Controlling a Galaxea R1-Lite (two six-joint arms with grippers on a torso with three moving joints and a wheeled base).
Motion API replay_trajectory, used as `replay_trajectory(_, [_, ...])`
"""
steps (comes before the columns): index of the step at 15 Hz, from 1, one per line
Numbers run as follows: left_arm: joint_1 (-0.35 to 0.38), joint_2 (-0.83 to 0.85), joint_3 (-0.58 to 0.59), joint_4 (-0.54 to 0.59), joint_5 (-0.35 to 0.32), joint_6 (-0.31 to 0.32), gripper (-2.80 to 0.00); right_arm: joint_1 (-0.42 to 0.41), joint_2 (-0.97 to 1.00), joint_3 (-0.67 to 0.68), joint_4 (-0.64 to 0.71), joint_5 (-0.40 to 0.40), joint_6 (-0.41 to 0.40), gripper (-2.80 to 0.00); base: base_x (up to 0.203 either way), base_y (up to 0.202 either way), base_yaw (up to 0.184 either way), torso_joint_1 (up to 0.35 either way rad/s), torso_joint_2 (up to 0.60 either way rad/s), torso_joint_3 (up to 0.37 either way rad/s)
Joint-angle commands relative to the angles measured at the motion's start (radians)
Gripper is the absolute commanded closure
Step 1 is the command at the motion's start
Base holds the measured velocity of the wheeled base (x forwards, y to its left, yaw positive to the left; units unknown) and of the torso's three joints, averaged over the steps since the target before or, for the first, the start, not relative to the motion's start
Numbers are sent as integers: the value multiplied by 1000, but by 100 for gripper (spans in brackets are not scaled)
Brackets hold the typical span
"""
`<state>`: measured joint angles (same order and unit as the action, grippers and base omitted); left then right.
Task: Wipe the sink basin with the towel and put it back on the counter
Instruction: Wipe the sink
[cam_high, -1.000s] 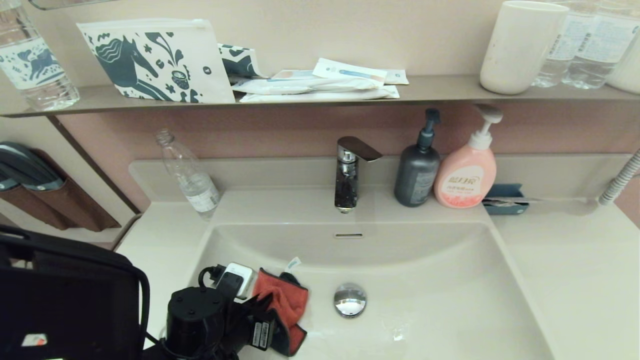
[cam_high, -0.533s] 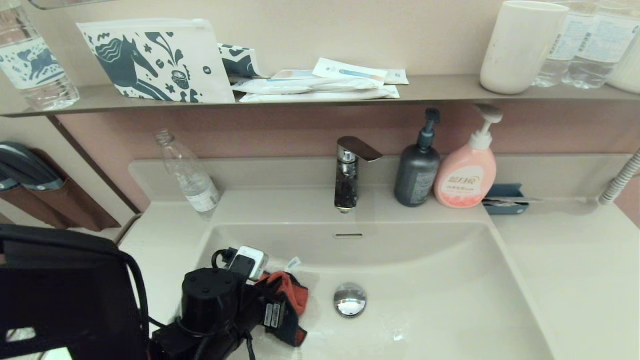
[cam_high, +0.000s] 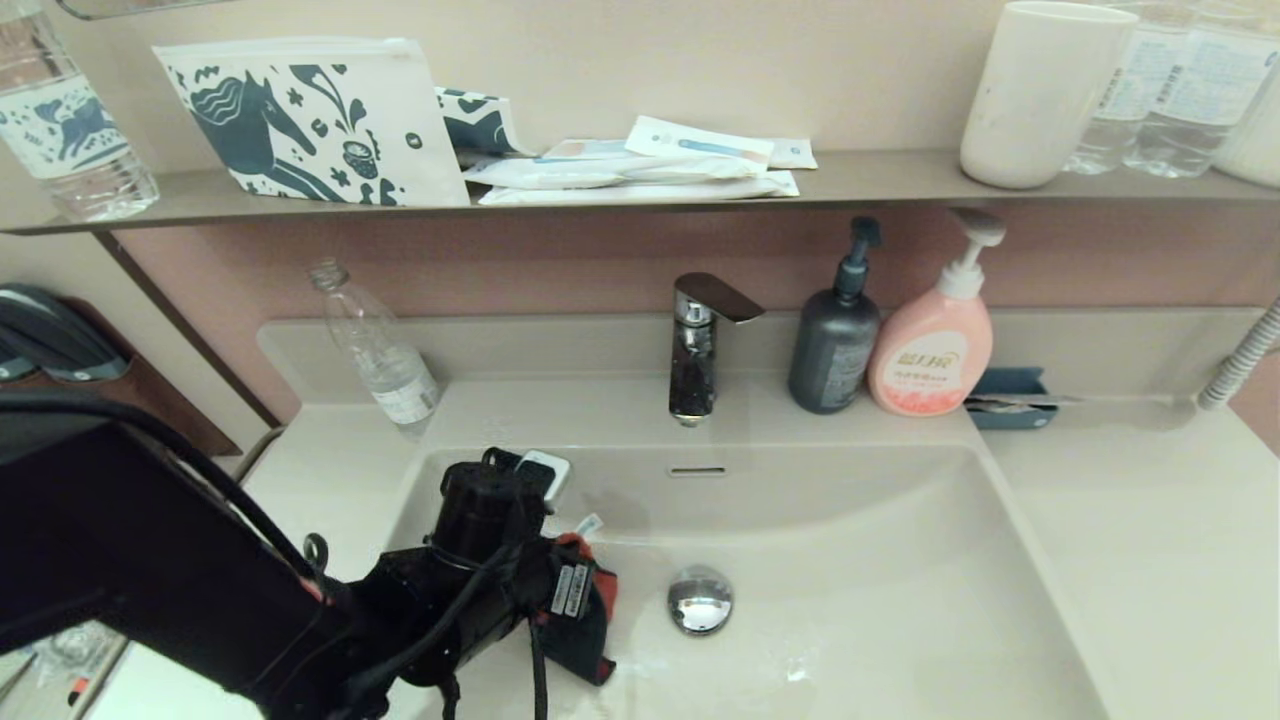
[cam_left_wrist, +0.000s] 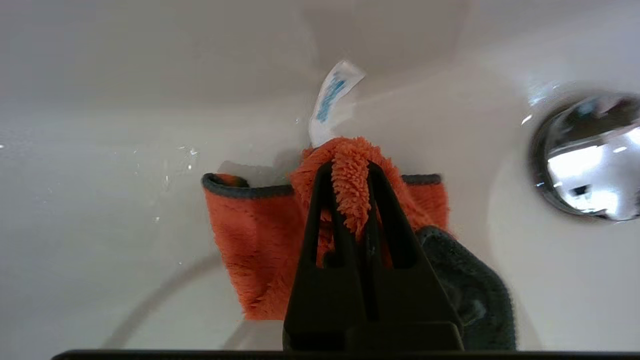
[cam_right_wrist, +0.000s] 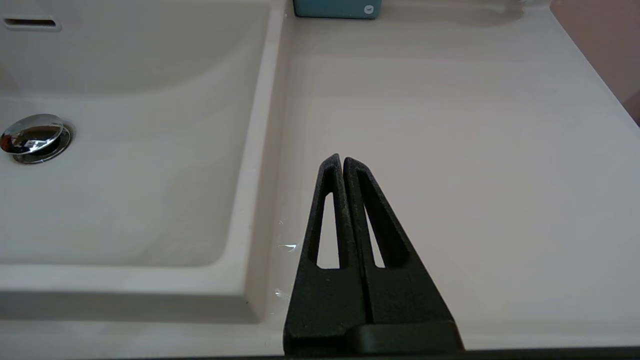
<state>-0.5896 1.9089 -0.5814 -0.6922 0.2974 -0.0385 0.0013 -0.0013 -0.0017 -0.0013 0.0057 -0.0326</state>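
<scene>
The orange-red towel (cam_left_wrist: 255, 245) with dark grey trim hangs bunched from my left gripper (cam_left_wrist: 350, 167), which is shut on a fold of it. Its white label sticks up behind the fingers. In the head view the towel (cam_high: 598, 590) sits low in the left part of the sink basin (cam_high: 900, 590), just left of the chrome drain stopper (cam_high: 700, 598), mostly hidden by the left arm. The towel touches the basin floor (cam_left_wrist: 100, 200). My right gripper (cam_right_wrist: 342, 161) is shut and empty above the counter (cam_right_wrist: 475, 150), right of the basin; it is out of the head view.
A chrome tap (cam_high: 695, 345) stands behind the basin, with a dark pump bottle (cam_high: 833, 350), a pink soap bottle (cam_high: 932, 350) and a blue box (cam_high: 1010, 398) to its right. A clear bottle (cam_high: 385, 360) stands at the back left. A wall shelf (cam_high: 880, 180) carries a patterned pouch, packets and a cup.
My left arm has swung forward and right over the basin's left side, its wrist moving toward the back wall. The towel stayed gripped, bunching up more beneath the gripper beside the drain.
</scene>
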Motion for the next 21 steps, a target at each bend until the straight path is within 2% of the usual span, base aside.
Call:
replay_trajectory(1, [53,11,-111,198,-19,2,0,0,1,0,0,0,0,0,0,0,0,0,0,0])
replay_trajectory(3, [100,39,-177,316,-61,13,0,0,1,0,0,0,0,0,0,0,0,0,0,0])
replay_trajectory(8, [185,118,-201,324,-77,49,0,0,1,0,0,0,-1,0,0,0,0,0,0,0])
replay_trajectory(11, [185,108,-163,332,-74,66,0,0,1,0,0,0,-1,0,0,0,0,0,0,0])
replay_trajectory(13, [183,97,-99,332,-66,75,0,0,1,0,0,0,-1,0,0,0,0,0,0,0])
replay_trajectory(17, [160,7,-8,342,-59,74,0,0,1,0,0,0,0,0,0,0,0,0,0,0])
replay_trajectory(19, [139,-40,39,385,-47,66,0,0,1,0,0,0,-1,0,0,0,0,0,0,0])
replay_trajectory(21, [100,-73,79,430,-27,27,0,0,1,0,0,0,0,0,0,0,0,0,0,0])
